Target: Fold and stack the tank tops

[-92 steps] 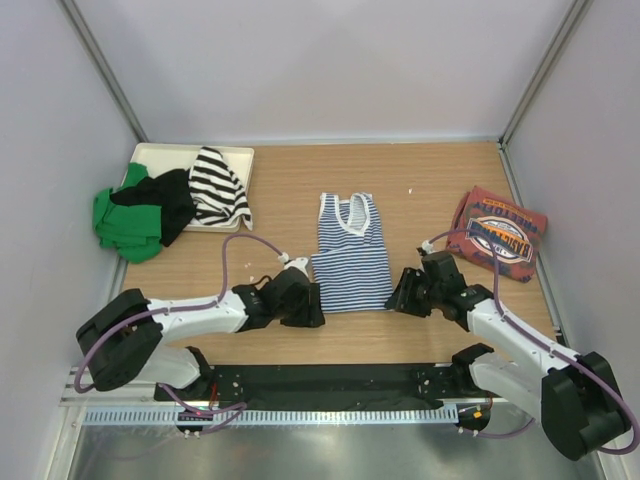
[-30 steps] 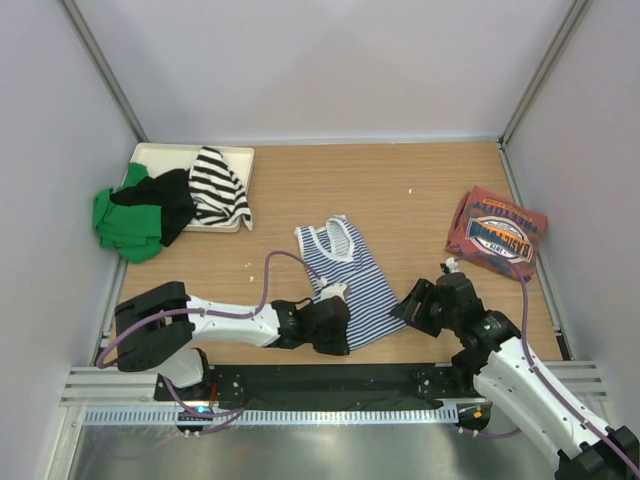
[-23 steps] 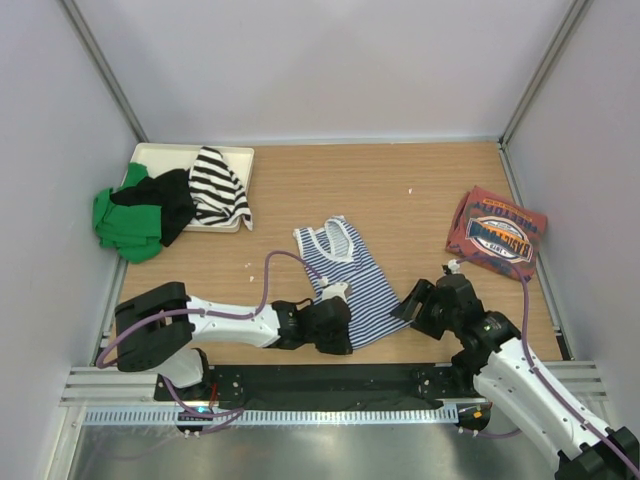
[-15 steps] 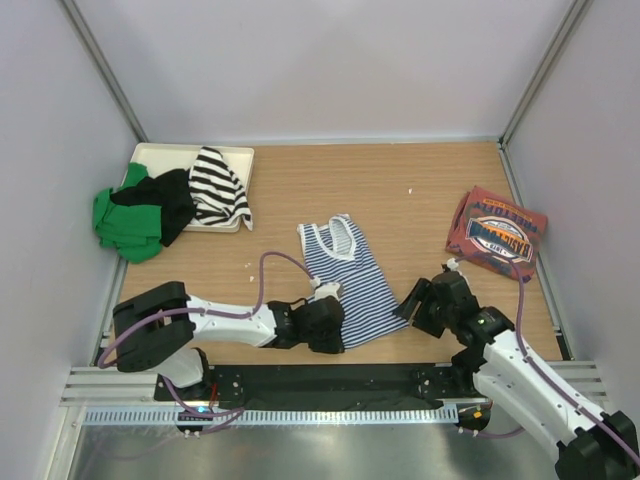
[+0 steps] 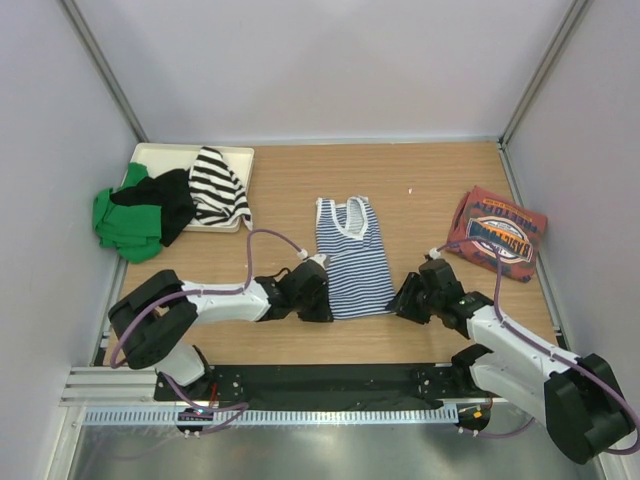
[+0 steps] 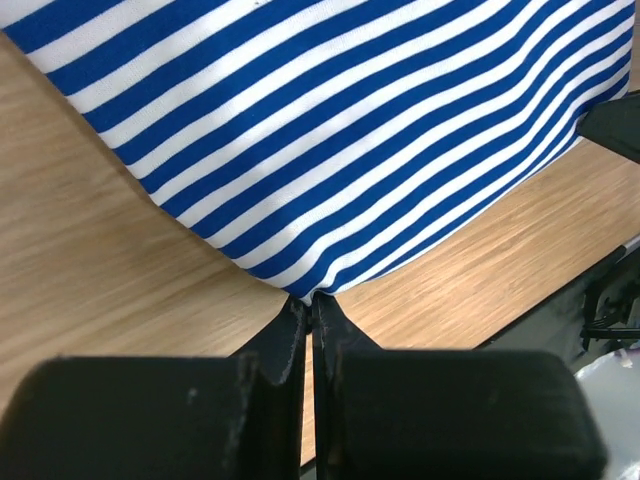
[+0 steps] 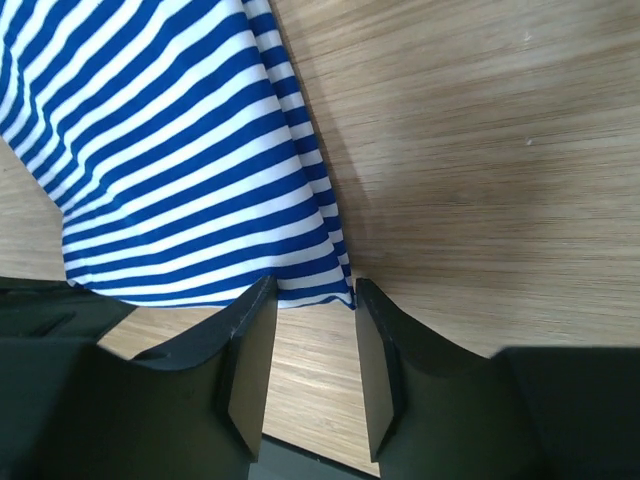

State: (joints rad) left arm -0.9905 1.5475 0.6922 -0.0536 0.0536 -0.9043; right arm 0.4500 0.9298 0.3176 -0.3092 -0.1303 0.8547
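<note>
A: Where is the striped tank top?

B: It lies flat near the middle of the bench, straps toward the far wall and hem toward the arms. In the overhead view it sits squarely, the blue and white bands running across it.

A: And the left gripper?

B: It is down at the hem's left corner. The wrist view shows its two jaws pinched tight together, with the cloth's corner caught between the tips and the fabric fanning away from that point.

A: Does the right gripper have hold of anything?

B: It does not seem so. Its fingers stand apart, low over the wood, and the hem's right corner lies in the gap between them. The corner sits closer to one finger than the other, but from this angle it is hard to say whether it touches.

A: Where are the other garments?

B: The brick-red tank top lies folded at the right side of the bench, its round logo facing up, well apart from the striped one. At the far left, a pile of other tops in green, black and broad black-and-white stripes spills over a cream tray.
</note>
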